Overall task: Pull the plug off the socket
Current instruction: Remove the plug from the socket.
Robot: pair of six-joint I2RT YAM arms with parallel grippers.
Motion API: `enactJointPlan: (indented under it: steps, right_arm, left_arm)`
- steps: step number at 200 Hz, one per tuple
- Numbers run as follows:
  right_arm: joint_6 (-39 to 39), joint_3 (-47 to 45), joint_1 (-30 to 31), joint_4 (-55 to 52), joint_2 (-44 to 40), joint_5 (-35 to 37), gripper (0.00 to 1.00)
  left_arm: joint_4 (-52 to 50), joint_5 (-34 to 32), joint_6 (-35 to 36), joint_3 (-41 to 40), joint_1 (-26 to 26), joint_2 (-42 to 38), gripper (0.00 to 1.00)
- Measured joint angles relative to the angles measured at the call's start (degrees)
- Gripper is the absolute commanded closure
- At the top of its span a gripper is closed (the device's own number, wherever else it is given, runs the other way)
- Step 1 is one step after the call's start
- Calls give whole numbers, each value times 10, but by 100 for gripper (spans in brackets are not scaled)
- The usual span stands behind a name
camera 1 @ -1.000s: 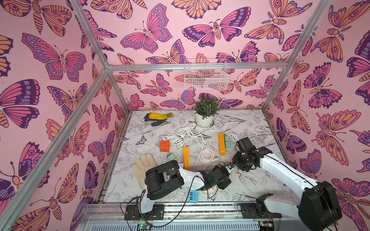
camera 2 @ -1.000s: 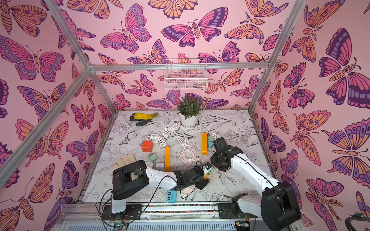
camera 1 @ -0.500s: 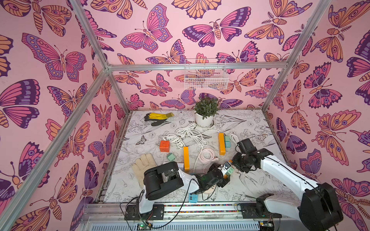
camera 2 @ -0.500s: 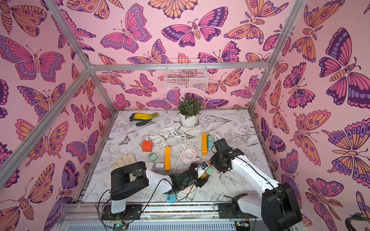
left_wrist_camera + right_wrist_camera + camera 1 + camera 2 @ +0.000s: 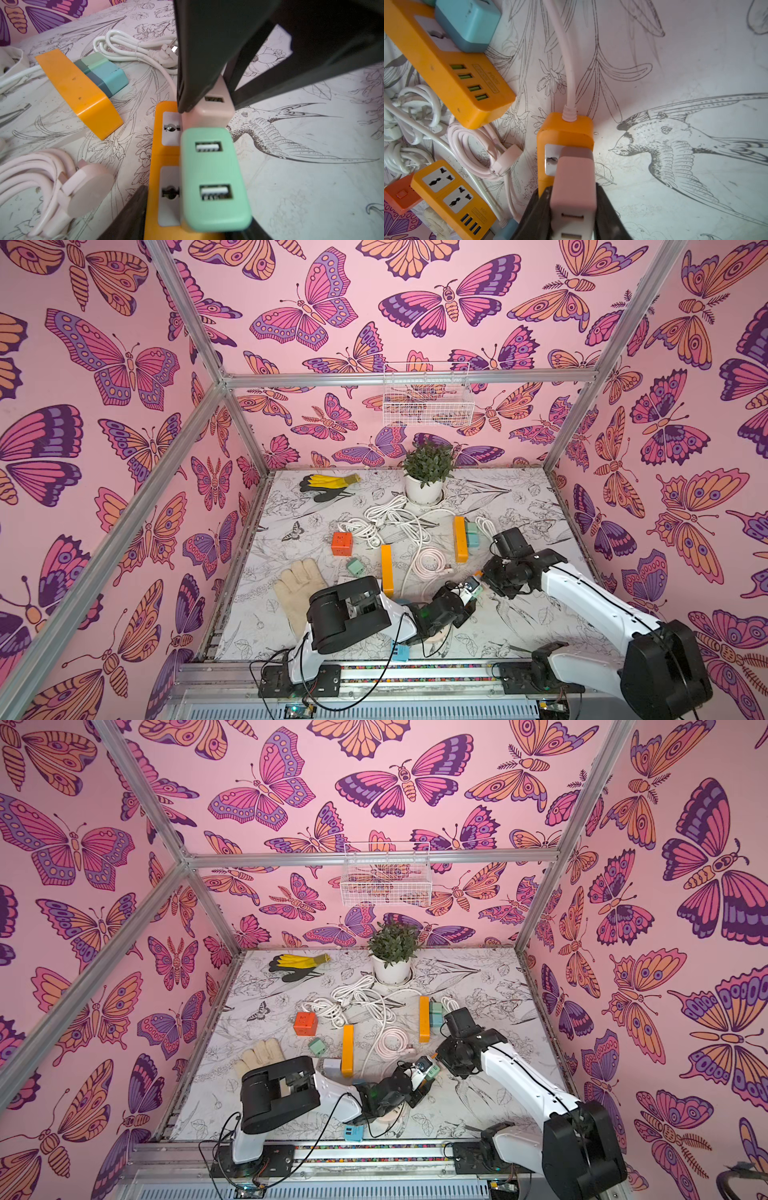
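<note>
An orange power strip point(image 5: 153, 166) is the socket; its cable end shows in the right wrist view point(image 5: 564, 126). Two plugs stand in it: a pink USB plug point(image 5: 574, 182) and a mint green plug point(image 5: 212, 178). My right gripper point(image 5: 573, 199) is shut on the pink plug point(image 5: 209, 108), one black finger on each side. My left gripper point(image 5: 197, 218) is shut on the strip at the green plug's end, its fingers against both long sides. In both top views the two grippers point(image 5: 463, 599) point(image 5: 484, 580) meet at the front middle, around the green plug point(image 5: 432, 1072).
Two more orange strips point(image 5: 459, 539) point(image 5: 386, 570), one bearing teal plugs point(image 5: 471, 533), lie behind. Around them are tangled white cables point(image 5: 395, 518), a pink coiled cord point(image 5: 428, 564), an orange cube point(image 5: 342, 543), a potted plant point(image 5: 424, 489), gloves point(image 5: 297, 589) point(image 5: 328, 483) and a blue adapter point(image 5: 400, 651).
My left gripper has shifted up toward the right gripper and its jaws have narrowed onto the strip. The right gripper has stayed shut on the pink plug, nearly still.
</note>
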Motion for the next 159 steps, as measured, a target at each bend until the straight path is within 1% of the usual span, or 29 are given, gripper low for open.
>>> enactJointPlan:
  steps: [49, 83, 105, 117, 136, 149, 159]
  right_arm:
    - [35, 1, -2, -5, -7, 6, 79]
    - [63, -1, -1, -14, -29, 30, 79]
    - [65, -1, -4, -25, -32, 46, 79]
    - [63, -1, -20, -30, -32, 39, 79]
    - [53, -11, -52, -27, -32, 4, 79]
    - [56, -21, -57, -14, -32, -5, 79]
    - [66, -25, -48, -5, -36, 1, 79]
  left_arm:
    - [-2, 4, 0, 12, 3, 9, 51]
    - [11, 21, 2, 26, 7, 23, 51]
    - [23, 37, 2, 29, 10, 31, 51]
    - [28, 46, 2, 30, 10, 34, 51]
    - [32, 58, 2, 31, 12, 38, 51]
    - [32, 64, 2, 33, 14, 40, 51]
    - [32, 65, -1, 33, 15, 40, 51]
